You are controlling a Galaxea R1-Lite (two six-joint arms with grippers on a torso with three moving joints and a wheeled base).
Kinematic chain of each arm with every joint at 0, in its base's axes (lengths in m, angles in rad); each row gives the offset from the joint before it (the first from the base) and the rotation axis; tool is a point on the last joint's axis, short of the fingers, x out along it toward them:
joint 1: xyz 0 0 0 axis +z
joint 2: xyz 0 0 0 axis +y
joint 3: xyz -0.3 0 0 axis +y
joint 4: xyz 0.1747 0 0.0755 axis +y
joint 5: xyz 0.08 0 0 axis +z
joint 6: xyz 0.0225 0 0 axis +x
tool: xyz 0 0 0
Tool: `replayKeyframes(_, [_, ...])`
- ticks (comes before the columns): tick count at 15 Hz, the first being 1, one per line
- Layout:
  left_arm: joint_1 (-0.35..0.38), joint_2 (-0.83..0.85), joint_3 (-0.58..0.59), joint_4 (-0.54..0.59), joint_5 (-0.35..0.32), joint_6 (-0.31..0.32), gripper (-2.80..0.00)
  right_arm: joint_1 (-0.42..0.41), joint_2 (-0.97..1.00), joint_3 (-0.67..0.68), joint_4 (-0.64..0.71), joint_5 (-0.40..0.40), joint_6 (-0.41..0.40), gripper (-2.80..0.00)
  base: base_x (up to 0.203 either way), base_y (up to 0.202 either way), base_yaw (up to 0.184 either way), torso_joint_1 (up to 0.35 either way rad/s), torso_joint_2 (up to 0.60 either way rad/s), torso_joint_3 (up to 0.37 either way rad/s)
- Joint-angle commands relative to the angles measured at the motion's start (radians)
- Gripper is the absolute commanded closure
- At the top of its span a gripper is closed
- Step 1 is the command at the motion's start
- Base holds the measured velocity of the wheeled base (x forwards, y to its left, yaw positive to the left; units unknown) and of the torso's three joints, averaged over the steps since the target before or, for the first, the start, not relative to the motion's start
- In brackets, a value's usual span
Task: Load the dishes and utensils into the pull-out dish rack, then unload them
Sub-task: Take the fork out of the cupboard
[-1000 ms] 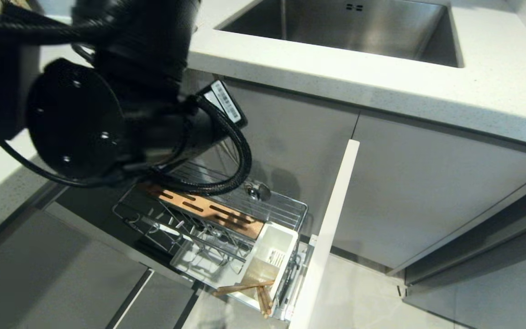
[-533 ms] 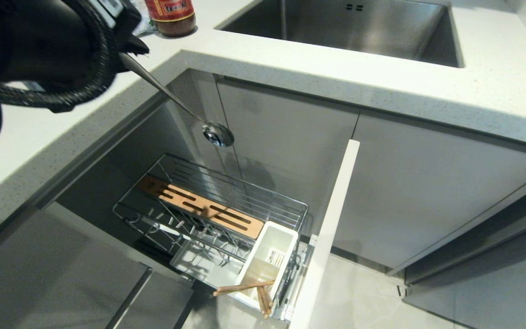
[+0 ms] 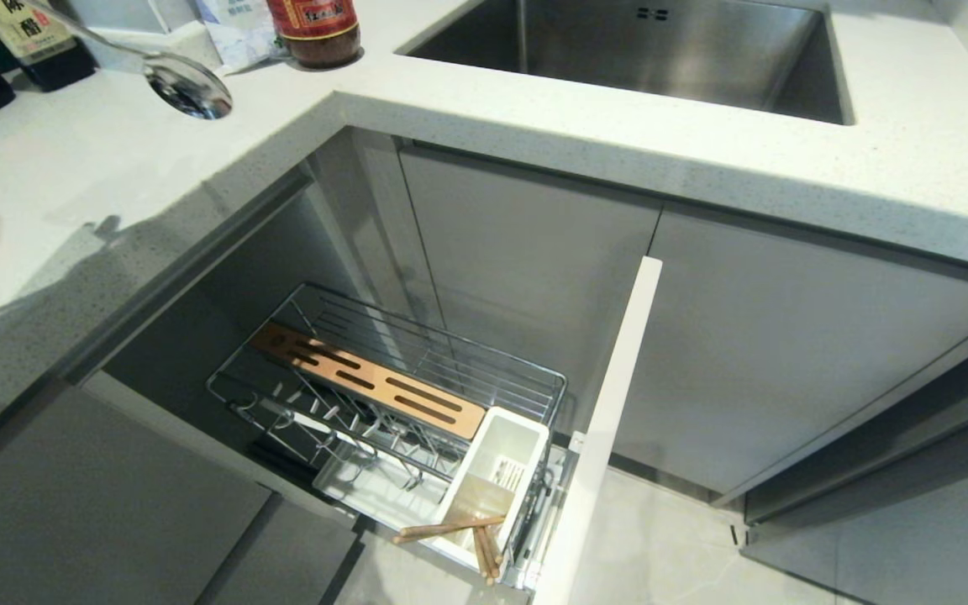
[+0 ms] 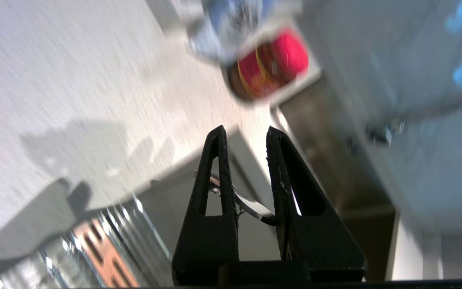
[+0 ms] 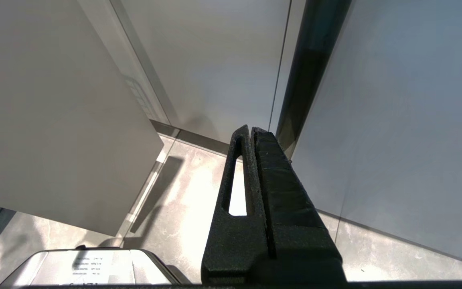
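The left gripper (image 4: pixel 245 130) is at a narrow setting, its fingers clamped on the slim handle of a silver spoon (image 3: pixel 188 86). In the head view the spoon sits at 11 o'clock, over the white speckled countertop (image 3: pixel 534 126); its long axis runs from 10 to 4 o'clock, with the round bowl end pointing toward 4 o'clock. The pull-out dish rack (image 3: pixel 534 380) stands drawn out at 6 o'clock, below the counter edge. The chopsticks (image 3: pixel 449 529) are at the white utensil cup (image 3: pixel 526 437); one lies close to the 9-to-3 line, and the rest point toward 5 o'clock. The slotted wooden strip (image 3: pixel 366 382) runs from 10 to 4 o'clock. A steel sink (image 3: pixel 660 50) occupies 12 o'clock, with bottles (image 3: pixel 22 42) at 11 o'clock. The right gripper (image 5: pixel 252 129) is fully closed and holds nothing; it hangs over the tiled floor (image 5: pixel 183 200) beside grey cabinet fronts
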Motion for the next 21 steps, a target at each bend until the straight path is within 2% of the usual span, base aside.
replayKeyframes(1, [0.067, -0.044, -0.01, -0.024, 0.004, 0.018, 0.0, 0.0, 0.001, 0.0, 0.0, 0.0, 0.0, 0.0, 0.0, 0.0, 0.0, 0.0, 0.0, 0.0])
replayKeyframes(5, [0.252, -0.094, -0.01, -0.086, -0.005, 0.064, 0.0, 0.0, 0.001, 0.0, 0.0, 0.0, 0.0, 0.0, 0.0, 0.0, 0.0, 0.0, 0.0, 0.0])
replayKeyframes(8, [0.395, -0.135, -0.007, -0.09, -0.064, 0.068, 0.0, 0.0, 0.001, 0.0, 0.0, 0.0, 0.001, 0.0, 0.0, 0.0, 0.0, 0.0, 0.0, 0.0])
replayKeyframes(14, [0.597, -0.136, 0.003, -0.087, -0.095, 0.066, 0.0, 0.0, 0.001, 0.0, 0.0, 0.0, 0.0, 0.0, 0.0, 0.0, 0.0, 0.0, 0.0, 0.0])
replayKeyframes(16, [0.637, -0.133, 0.008, -0.081, -0.138, 0.054, 0.0, 0.0, 0.001, 0.0, 0.0, 0.0, 0.001, 0.0, 0.0, 0.0, 0.0, 0.0, 0.0, 0.0])
replayKeyframes(19, [0.641, -0.131, 0.002, -0.031, -0.132, 0.01, 0.0, 0.0, 0.001, 0.0, 0.0, 0.0, 0.0, 0.0, 0.0, 0.0, 0.0, 0.0, 0.0, 0.0])
replayKeyframes(21, [0.658, -0.131, 0.006, 0.047, -0.133, -0.044, 0.0, 0.0, 0.001, 0.0, 0.0, 0.0, 0.0, 0.0, 0.0, 0.0, 0.0, 0.0, 0.0, 0.0])
